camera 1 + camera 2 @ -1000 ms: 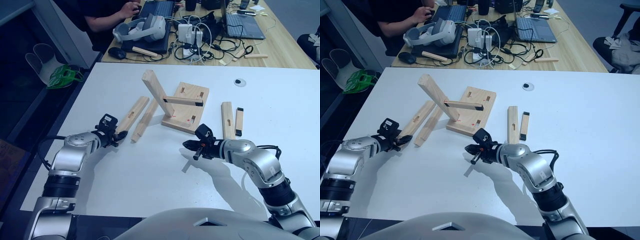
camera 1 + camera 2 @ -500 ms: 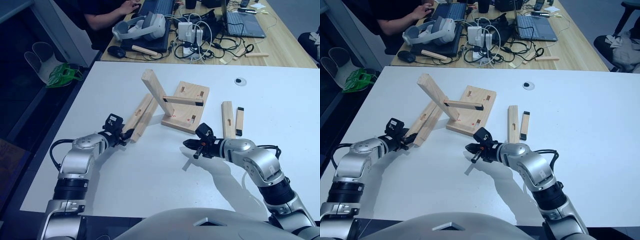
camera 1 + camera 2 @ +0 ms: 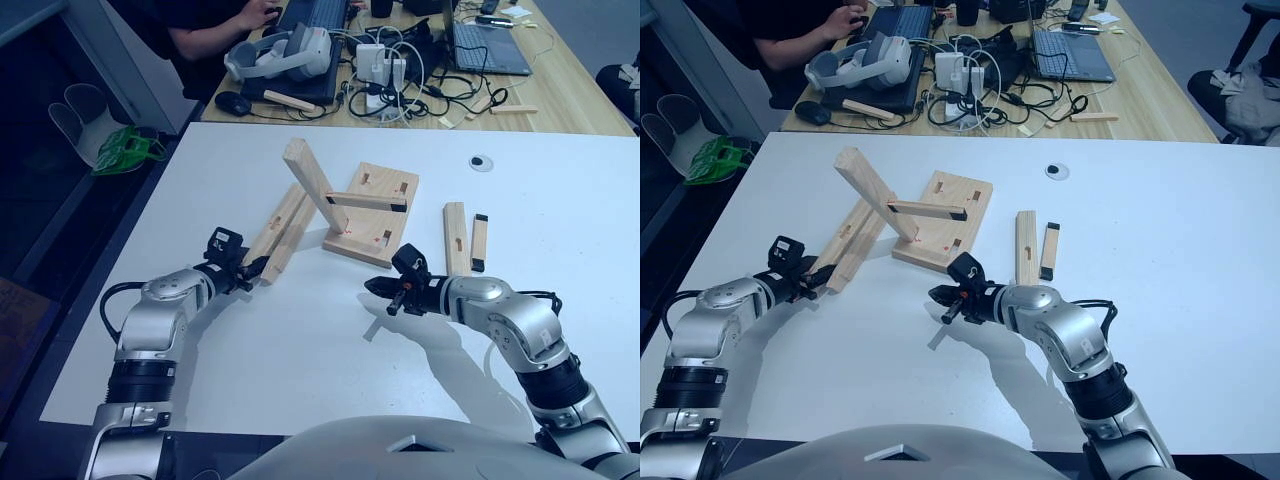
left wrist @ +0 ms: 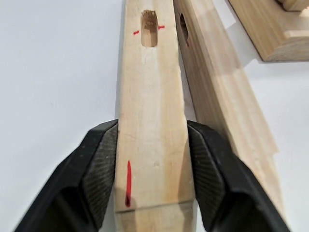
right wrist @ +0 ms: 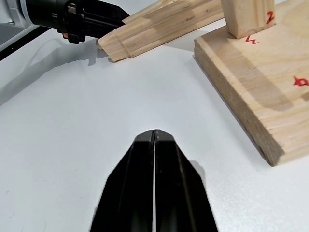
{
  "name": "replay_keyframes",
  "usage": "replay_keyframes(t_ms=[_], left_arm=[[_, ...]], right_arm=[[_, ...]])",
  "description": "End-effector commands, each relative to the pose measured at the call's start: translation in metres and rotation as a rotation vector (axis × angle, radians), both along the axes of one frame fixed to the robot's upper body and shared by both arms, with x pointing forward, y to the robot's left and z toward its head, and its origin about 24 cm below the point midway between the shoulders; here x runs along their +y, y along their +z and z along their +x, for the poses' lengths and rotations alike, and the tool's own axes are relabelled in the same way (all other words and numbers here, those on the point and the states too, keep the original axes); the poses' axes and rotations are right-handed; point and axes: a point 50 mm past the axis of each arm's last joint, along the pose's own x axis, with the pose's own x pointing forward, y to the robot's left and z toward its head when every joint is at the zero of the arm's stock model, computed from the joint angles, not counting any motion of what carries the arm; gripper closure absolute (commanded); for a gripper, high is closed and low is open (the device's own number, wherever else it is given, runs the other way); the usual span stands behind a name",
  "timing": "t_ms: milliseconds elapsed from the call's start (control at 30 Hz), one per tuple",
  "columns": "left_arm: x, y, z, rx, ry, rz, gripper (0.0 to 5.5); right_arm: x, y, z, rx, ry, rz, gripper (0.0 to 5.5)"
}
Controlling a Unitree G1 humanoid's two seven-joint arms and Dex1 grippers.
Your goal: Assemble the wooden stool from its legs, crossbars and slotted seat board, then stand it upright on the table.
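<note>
Pale wooden slotted leg [image 4: 150, 96], flat, long axis toward 1 o'clock; near end pinched by left gripper [image 4: 152, 142]. Right gripper [image 5: 154, 137], fingers pressed together, 6 o'clock of pale rectangular seat board [image 5: 251, 96].

The right gripper [image 5: 154, 133], its two black fingers pressed flat together into a single point, hangs above a bare white table [image 5: 63, 145]. Just ahead and to one side lies the thick edge of the pale slotted seat board [image 5: 251, 92], scribbled with red marks, with an upright leg [image 5: 246, 17] standing in it. Farther off, a loose leg [image 5: 159, 13] lies flat with a second leg [image 5: 161, 34] tight against it, and the left gripper [image 5: 116, 19] reaches in at their ends.
</note>
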Motion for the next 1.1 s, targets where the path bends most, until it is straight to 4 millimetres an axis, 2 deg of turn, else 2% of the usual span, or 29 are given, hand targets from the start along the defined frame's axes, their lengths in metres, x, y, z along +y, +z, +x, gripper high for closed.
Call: replay_keyframes(t_ms=[33,800,1100], left_arm=[[-0.003,0.006,0.003,-0.041,-0.028,-0.007,3.42],[-0.011,0.007,-0.004,-0.057,-0.17,0.043,3.42],[-0.018,0.018,-0.004,-0.097,-0.282,0.06,3.42]], right_arm=[[0.0,0.003,0.002,-0.001,-0.006,0.005,5.5],[0.001,0.004,0.003,0.016,-0.019,0.025,5.5],[0.002,0.005,0.006,0.02,-0.037,0.048,5.5]])
